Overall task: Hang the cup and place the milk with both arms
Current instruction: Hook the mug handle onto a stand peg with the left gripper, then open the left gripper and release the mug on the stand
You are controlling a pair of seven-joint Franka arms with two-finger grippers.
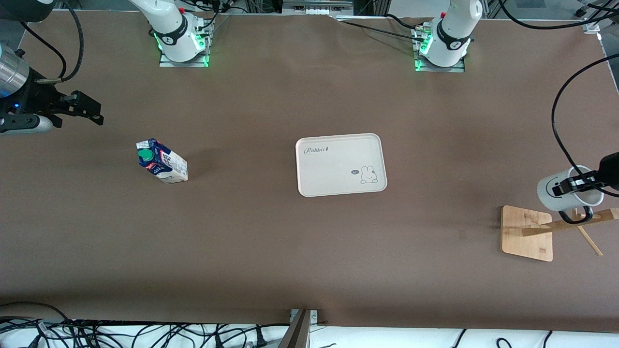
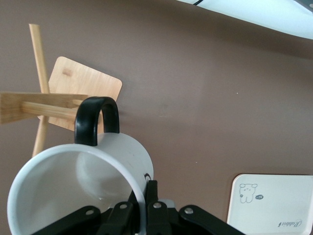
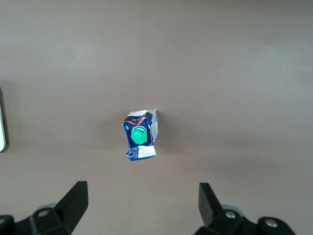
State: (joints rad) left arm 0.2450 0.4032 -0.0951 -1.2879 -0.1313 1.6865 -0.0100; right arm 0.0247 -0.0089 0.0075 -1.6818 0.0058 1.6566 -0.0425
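The white cup [image 1: 549, 192] is in the air at the left arm's end of the table, with my left gripper [image 1: 574, 185] shut on its rim. In the left wrist view the cup [image 2: 73, 186] is tilted, its black handle [image 2: 96, 120] close to a peg of the wooden rack [image 2: 44, 105]; one finger is inside the rim and one outside. The milk [image 1: 162, 162], a dark blue carton with a green cap, stands upright toward the right arm's end. My right gripper [image 1: 89, 108] hangs open in the air near that end of the table. Its wrist view shows the milk [image 3: 140, 134] below, between the spread fingertips [image 3: 76, 198].
A cream tray [image 1: 309, 183] with a rabbit drawing lies at the table's middle. The wooden rack [image 1: 527, 233] has a flat base and slanted pegs, near the left arm's end. Cables run along the table's front edge.
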